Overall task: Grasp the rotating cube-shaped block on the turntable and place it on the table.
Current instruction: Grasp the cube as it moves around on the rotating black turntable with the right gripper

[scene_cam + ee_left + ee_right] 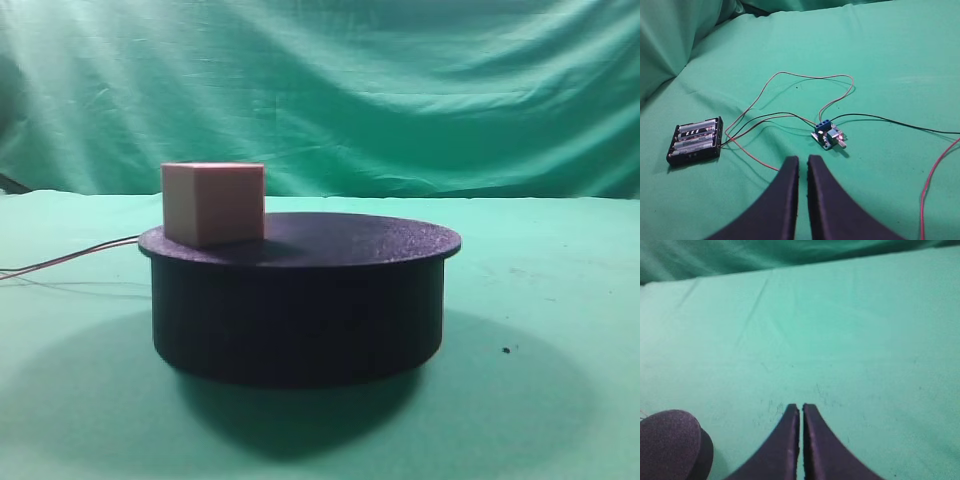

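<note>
The salmon-pink cube-shaped block sits on the left edge of the black turntable, which stands on the green table. Neither gripper shows in the exterior high view. My left gripper is shut and empty above the green cloth, away from the turntable. My right gripper is shut and empty over bare cloth; a piece of the turntable shows at that view's bottom left corner.
In the left wrist view a black battery holder and a small blue circuit board lie on the cloth, joined by red and black wires. Thin wires lead off the turntable's left side. A green backdrop hangs behind.
</note>
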